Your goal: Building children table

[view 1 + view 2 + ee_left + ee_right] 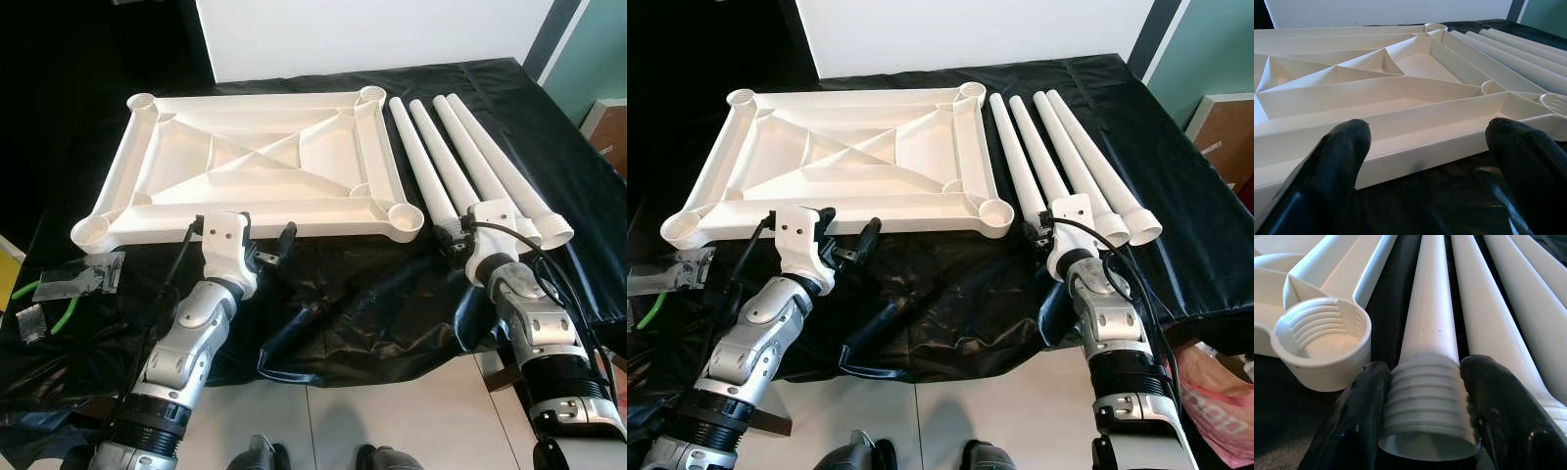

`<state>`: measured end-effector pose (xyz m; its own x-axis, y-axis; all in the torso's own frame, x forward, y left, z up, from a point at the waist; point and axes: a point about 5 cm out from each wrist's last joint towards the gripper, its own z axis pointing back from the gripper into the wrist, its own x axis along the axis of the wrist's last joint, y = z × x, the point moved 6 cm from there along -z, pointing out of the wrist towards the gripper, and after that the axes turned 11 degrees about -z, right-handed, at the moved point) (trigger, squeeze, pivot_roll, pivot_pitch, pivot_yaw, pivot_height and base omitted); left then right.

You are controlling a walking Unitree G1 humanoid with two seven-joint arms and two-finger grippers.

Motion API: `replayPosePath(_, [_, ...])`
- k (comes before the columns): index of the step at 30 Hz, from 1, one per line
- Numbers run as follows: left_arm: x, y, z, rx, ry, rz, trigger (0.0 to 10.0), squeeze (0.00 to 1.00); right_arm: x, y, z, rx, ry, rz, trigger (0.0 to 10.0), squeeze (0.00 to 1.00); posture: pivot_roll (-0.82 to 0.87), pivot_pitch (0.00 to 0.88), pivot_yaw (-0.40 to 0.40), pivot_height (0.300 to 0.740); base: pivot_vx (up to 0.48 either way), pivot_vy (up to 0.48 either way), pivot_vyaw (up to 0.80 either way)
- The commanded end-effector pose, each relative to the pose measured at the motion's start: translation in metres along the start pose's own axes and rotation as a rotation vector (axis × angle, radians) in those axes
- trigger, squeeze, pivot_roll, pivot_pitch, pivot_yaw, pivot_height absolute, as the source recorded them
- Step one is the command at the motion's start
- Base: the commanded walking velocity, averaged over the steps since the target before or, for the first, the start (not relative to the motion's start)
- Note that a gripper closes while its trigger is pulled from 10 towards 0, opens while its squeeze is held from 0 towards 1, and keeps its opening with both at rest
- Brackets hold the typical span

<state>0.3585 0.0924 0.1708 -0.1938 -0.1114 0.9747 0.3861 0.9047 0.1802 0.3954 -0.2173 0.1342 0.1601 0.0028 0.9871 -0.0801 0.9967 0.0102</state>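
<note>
Right tool [1425, 406] clamped around the threaded end of the innermost leg [421, 162], long axis running straight away from the robot, threaded corner socket [1322, 340] of the upturned white tabletop [255, 162] just beside it toward the left. Left tool [1425, 147] spread wide at the tabletop's near edge, holding nothing. Four legs side by side on a table draped in black sheeting [353, 294], white wall behind, pale tiled floor [392, 421] below.
</note>
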Motion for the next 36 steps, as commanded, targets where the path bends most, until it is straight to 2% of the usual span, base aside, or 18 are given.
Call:
replayPosePath(1, [-0.001,-0.018,0.004,-0.152,-0.007,0.001,10.0,0.00,-0.061,-0.008,0.010,-0.049,0.216,-0.067,10.0,0.00,-0.02,0.159,0.054,0.740,0.000,0.000,0.00])
replayPosePath(4, [-0.002,-0.018,0.004,-0.152,-0.006,0.001,10.0,0.00,-0.062,-0.008,0.011,-0.053,0.226,-0.079,10.0,0.00,-0.02,0.158,0.055,0.740,0.000,0.000,0.00])
replayPosePath(5, [-0.002,-0.017,0.004,-0.151,-0.006,0.002,10.0,0.00,-0.064,-0.010,0.012,-0.060,0.236,-0.090,10.0,1.00,-0.02,0.161,0.052,0.740,0.000,0.000,0.00])
replayPosePath(10, [-0.002,-0.017,0.005,-0.150,-0.005,0.002,10.0,0.00,-0.064,-0.011,0.013,-0.072,0.242,-0.090,10.0,1.00,-0.02,0.162,0.051,0.740,0.000,0.000,0.00])
replayPosePath(11, [-0.002,-0.017,0.005,-0.149,-0.004,0.003,10.0,0.00,-0.066,-0.012,0.016,-0.076,0.255,-0.105,10.0,0.94,-0.02,0.165,0.050,0.740,0.000,0.000,0.00])
replayPosePath(12, [-0.001,-0.017,0.006,-0.148,-0.004,0.004,10.0,0.00,-0.066,-0.012,0.018,-0.079,0.255,-0.114,10.0,0.00,-0.03,0.165,0.053,0.740,0.000,0.000,0.00])
replayPosePath(23, [-0.001,-0.018,0.004,-0.155,-0.005,0.009,10.0,0.00,-0.055,-0.007,0.015,-0.059,0.189,-0.098,10.0,0.00,-0.03,0.160,0.056,0.740,0.000,0.000,0.00])
replayPosePath(24, [-0.001,-0.019,0.004,-0.157,-0.006,0.009,10.0,0.00,-0.052,-0.006,0.014,-0.053,0.176,-0.094,5.5,0.00,-0.03,0.157,0.054,0.740,0.000,0.000,0.00])
replayPosePath(25, [-0.001,-0.019,0.004,-0.157,-0.006,0.009,10.0,0.00,-0.052,-0.006,0.014,-0.053,0.176,-0.094,5.5,0.00,-0.03,0.157,0.054,0.740,0.000,0.000,0.00])
replayPosePath(26, [-0.001,-0.019,0.004,-0.158,-0.006,0.009,10.0,0.00,-0.048,-0.001,0.013,-0.040,0.161,-0.097,0.0,0.00,-0.03,0.154,0.050,0.740,0.000,0.000,0.00])
replayPosePath(32, [-0.001,-0.020,0.004,-0.159,-0.006,0.009,10.0,0.00,-0.046,0.002,0.014,-0.032,0.155,-0.101,0.0,0.00,-0.03,0.154,0.050,0.740,0.000,0.000,0.00])
replayPosePath(33, [-0.001,-0.020,0.004,-0.158,-0.007,0.008,10.0,0.00,-0.041,0.010,0.017,-0.016,0.136,-0.116,0.0,0.00,-0.03,0.149,0.039,0.740,0.000,0.000,0.00])
replayPosePath(35, [-0.001,-0.020,0.004,-0.158,-0.007,0.008,10.0,0.00,-0.041,0.010,0.017,-0.016,0.136,-0.116,0.0,0.00,-0.03,0.149,0.039,0.740,0.000,0.000,0.00])
replayPosePath(36, [-0.001,-0.020,0.004,-0.157,-0.007,0.006,10.0,0.00,-0.037,0.018,0.024,-0.015,0.118,-0.126,0.0,0.00,-0.03,0.146,0.033,0.740,0.000,0.000,0.00])
